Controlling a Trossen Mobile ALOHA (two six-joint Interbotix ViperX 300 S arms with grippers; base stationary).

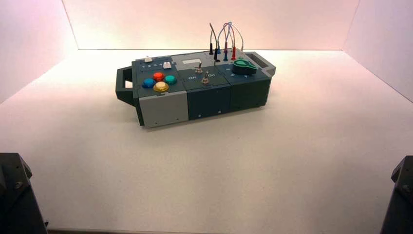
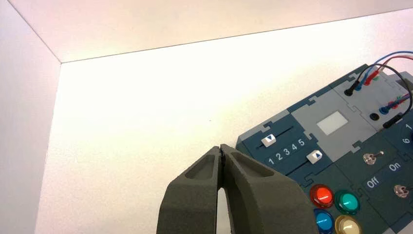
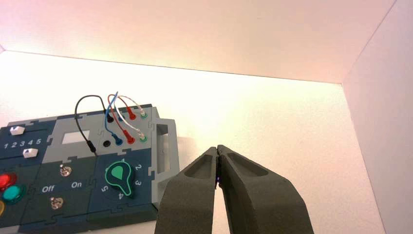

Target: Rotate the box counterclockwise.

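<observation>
The box stands in the middle of the white table, turned so that its right end handle lies farther back than its left end handle. Its light grey section is at the front left, below the four round buttons. Two toggle switches sit mid-box, with the green knob and looped wires at the right end. My left gripper is shut and empty, off the box's left end. My right gripper is shut and empty, off the box's right end handle.
Both arms are parked at the near corners, the left arm and the right arm, well short of the box. White walls close the table at the back and on both sides.
</observation>
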